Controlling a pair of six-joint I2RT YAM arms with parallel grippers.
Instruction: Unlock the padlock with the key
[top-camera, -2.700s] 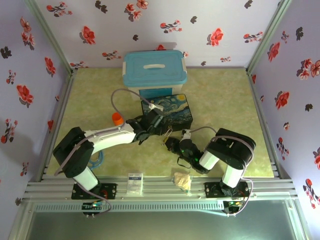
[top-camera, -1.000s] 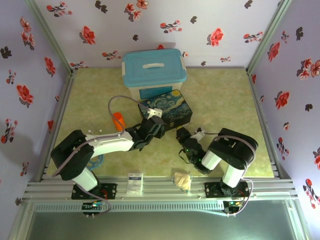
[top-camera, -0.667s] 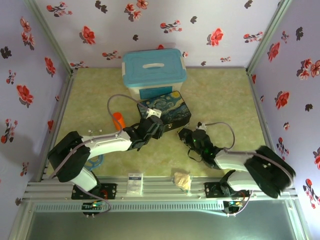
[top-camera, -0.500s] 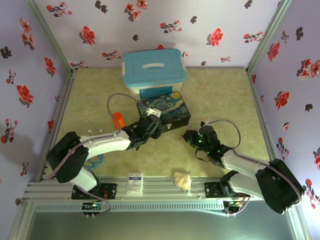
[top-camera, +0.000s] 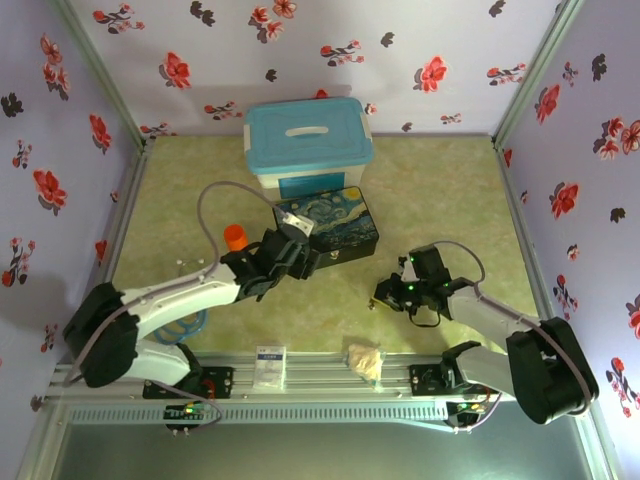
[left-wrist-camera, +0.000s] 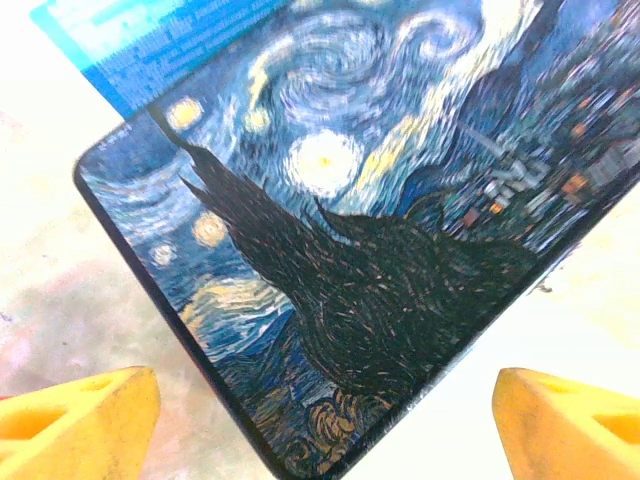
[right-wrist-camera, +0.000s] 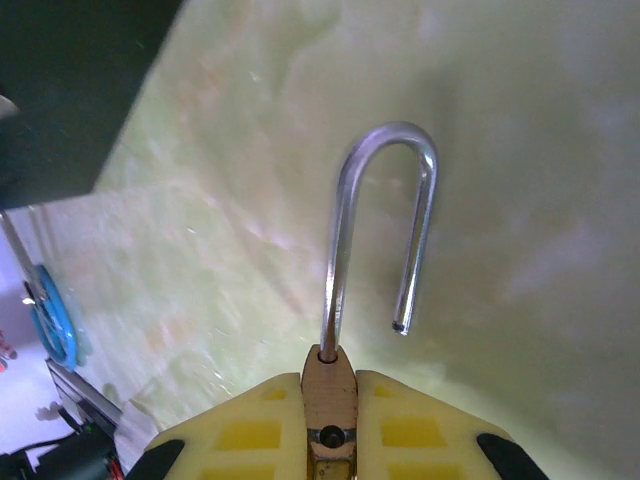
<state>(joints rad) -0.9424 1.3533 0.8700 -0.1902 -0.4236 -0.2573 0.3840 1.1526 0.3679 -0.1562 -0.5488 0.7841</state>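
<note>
Padlock (right-wrist-camera: 328, 392) held fast between right gripper's (right-wrist-camera: 329, 410) fingers at lower centre, shackle (right-wrist-camera: 338, 240) sprung open, left gripper (left-wrist-camera: 325, 415) spread wide over painted box (left-wrist-camera: 350, 250), blue label (left-wrist-camera: 170, 45) at upper left blurred, unreadable.

You have two arms: the left arm (top-camera: 170, 295) at lower left of the top view and the right arm (top-camera: 500, 318) at lower right. That makes two end effectors, the left end effector (top-camera: 292, 250) and the right end effector (top-camera: 386, 294). Count one padlock (right-wrist-camera: 329, 400), one bin (top-camera: 308, 135) at upper centre, one painted box (top-camera: 335, 222), one orange cylinder (top-camera: 235, 237), one beige wad (top-camera: 364, 358), one blue ring (top-camera: 190, 322) and one white card (top-camera: 268, 366) at bottom centre.
</note>
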